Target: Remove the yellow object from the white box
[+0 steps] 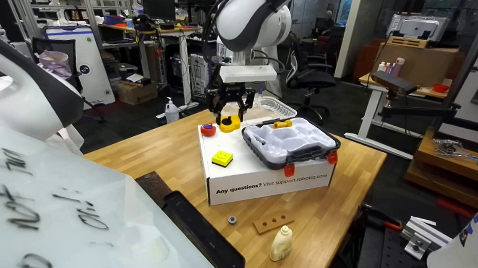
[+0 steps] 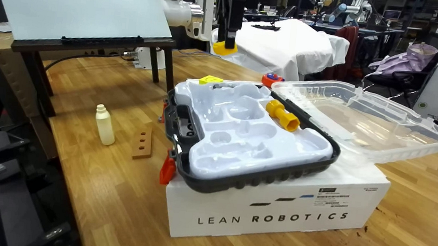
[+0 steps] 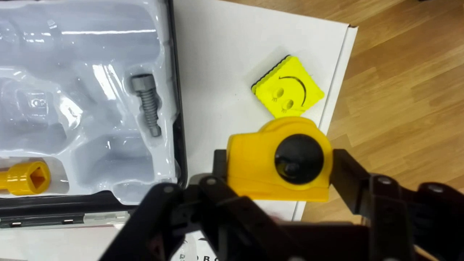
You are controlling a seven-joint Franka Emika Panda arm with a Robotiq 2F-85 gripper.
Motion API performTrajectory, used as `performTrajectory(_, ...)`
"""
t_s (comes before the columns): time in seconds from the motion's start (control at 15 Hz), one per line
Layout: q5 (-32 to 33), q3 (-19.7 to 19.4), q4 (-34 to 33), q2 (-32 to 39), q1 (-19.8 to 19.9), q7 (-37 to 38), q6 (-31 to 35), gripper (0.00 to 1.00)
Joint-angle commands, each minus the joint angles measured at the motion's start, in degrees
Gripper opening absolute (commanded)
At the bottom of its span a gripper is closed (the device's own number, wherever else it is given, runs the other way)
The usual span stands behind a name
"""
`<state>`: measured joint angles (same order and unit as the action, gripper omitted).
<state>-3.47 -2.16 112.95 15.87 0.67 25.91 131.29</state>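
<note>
I have a wood table [image 1: 166, 145] with a big white cardboard carton [image 2: 232, 201] on it. On the carton lies an open toy tool case [image 2: 253, 180] with a white tray [image 2: 249, 139] inside. My gripper [image 1: 230, 116] is up in the air, beside the case. Its fingers pinch a yellow toy tape measure [image 3: 268, 163], one on each side. I think this is the yellow thing I must take out, so just the putting down seems left. I would hold it flat, go out past the carton's edge, and come down slowly over the wood. When it touches, I'd let go gently and lift straight up. A smiley eraser [image 3: 290, 87] and a red toy [image 1: 208, 129] sit on the carton nearby; I must not bump them. A yellow toy socket driver [image 2: 282, 116] and a grey toy screw [image 3: 148, 103] lie in the tray, and I'd leave those alone.
</note>
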Motion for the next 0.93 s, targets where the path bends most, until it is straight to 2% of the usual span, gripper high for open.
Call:
performTrajectory(0.0,-0.29,-0.85,-0.81,0.56,-0.63,-0.19,-0.60,0.71)
performTrajectory(0.53,-0.39,-0.90,-1.66,1.04,-0.65,-0.19,-1.33,0.71)
performTrajectory(0.6,-0.39,-0.90,-1.66,1.04,-0.65,-0.19,-1.34,0.46)
performTrajectory(0.87,-5.81,-0.07,-4.45,2.31,0.68,-1.79,-3.23,0.46)
